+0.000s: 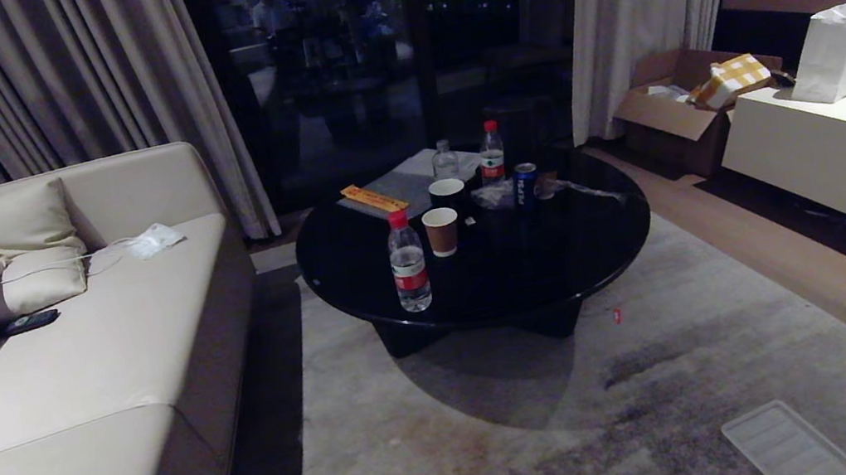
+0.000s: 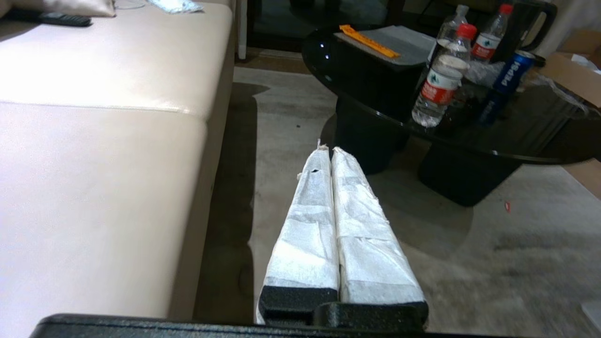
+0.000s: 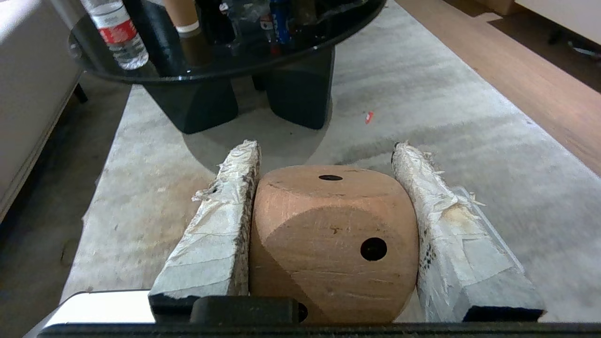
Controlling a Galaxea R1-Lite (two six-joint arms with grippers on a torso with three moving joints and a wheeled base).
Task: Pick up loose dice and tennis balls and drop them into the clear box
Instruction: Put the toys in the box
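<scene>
Right gripper [image 3: 328,155] clamped on the tan wooden die [image 3: 334,239], one taped finger on each side face, held above the grey rug [image 3: 422,94] short of the round black coffee table [image 3: 225,65]. Left gripper [image 2: 328,152] idle, fingers pressed together, over the rug's sofa-side edge. The drop turns on where the clear box lies from the die: no view shows it, only a ribbed whitish lid [image 1: 785,441] on the rug's near right corner. Tennis balls not visible. Neither arm shows in the head view.
</scene>
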